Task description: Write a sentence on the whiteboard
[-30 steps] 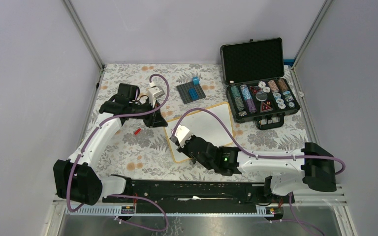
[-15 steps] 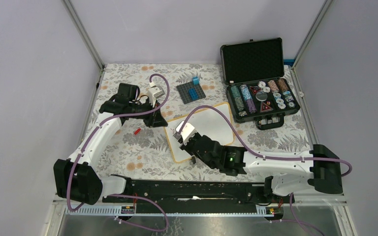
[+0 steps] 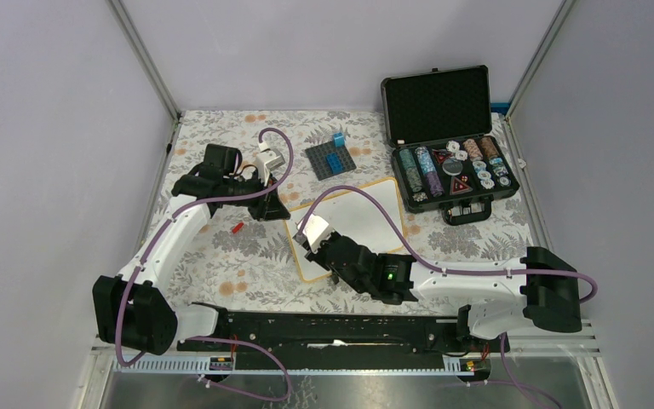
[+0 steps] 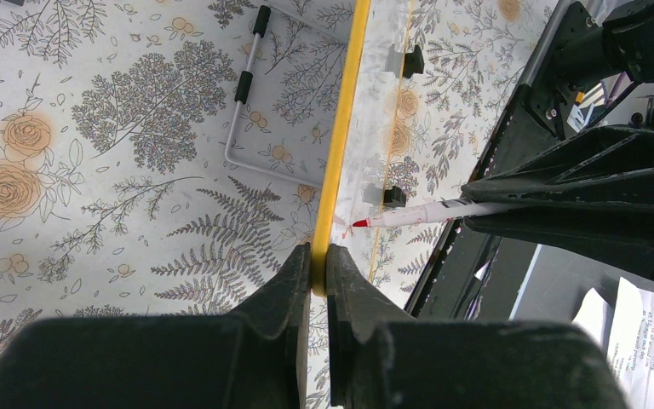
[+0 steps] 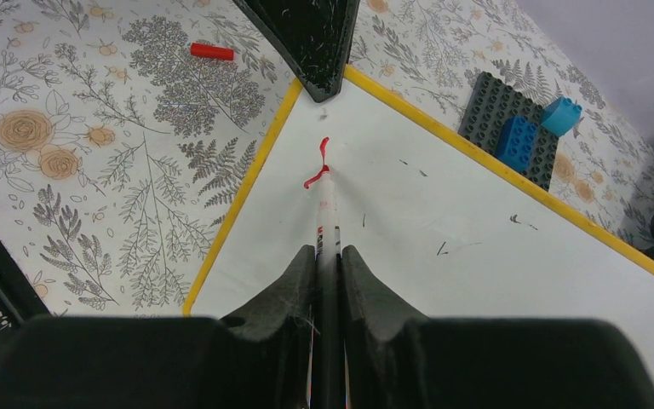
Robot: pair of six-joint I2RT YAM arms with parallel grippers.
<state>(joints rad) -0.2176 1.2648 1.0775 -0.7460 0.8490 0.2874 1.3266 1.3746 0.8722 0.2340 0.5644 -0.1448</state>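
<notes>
**MARKER TIP ON WHITEBOARD CORNER, BOTH GRIPPERS CLAMPED**

**Top external view.** The left arm reaches forward with its elbow bent. The left gripper (image 3: 274, 210) sits at the left corner of the whiteboard (image 3: 366, 217). The right arm lies low across the front, and the right gripper (image 3: 308, 243) is over the board's left end. The board stands tilted over the floral tablecloth (image 3: 221, 256), near a studded baseplate (image 3: 330, 162) and an open black case (image 3: 436, 106). The lower half of the case holds rows of poker chips (image 3: 417, 170). Compared with 0.5 s earlier, the right arm's shoulder housing has shifted back to the left and its gripper has moved slightly left. The left arm is unchanged.

**Left wrist view.** The left fingers are clenched on the board's yellow frame edge (image 4: 345, 128). The marker (image 4: 430, 210) projects from the right gripper with its red tip close to the board.

**Right wrist view.** The right fingers grasp the marker barrel. Its tip touches the board at the end of the sentence (image 5: 317, 166), which here is 1 short red stroke just inside the pinched corner. A red cap (image 5: 212, 52) lies on the cloth beside the board. The baseplate carries 2 blue bricks (image 5: 519, 136).
</notes>
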